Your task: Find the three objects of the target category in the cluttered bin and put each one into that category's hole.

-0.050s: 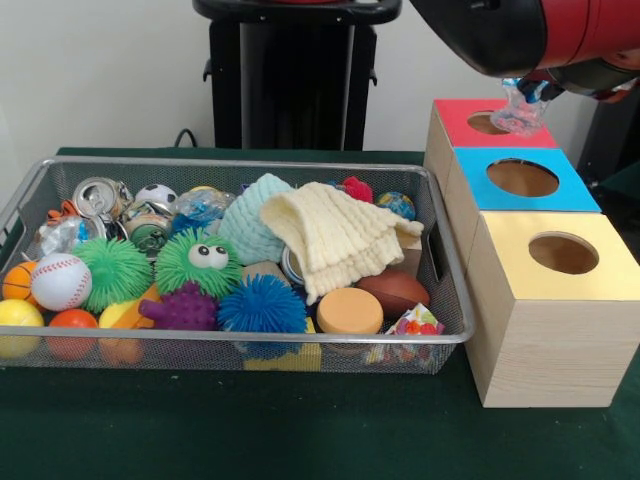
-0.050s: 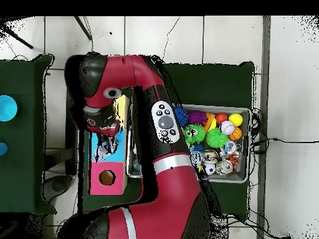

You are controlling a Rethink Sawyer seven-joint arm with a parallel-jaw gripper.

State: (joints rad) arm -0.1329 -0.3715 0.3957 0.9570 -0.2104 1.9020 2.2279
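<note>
A wire basket (image 1: 440,262) heaped with balls and toys was seen at the left of the front view, while at upper right the gripper (image 1: 525,98) was clenched on crumpled clear plastic (image 1: 520,112) above the blue-topped box (image 1: 458,122).

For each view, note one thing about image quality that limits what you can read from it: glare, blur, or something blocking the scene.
Front view: the crumpled clear plastic over the blue-topped box looks blurred, and the gripper above is cropped. Overhead view: the arm blocks much of the wire bin and boxes.
</note>
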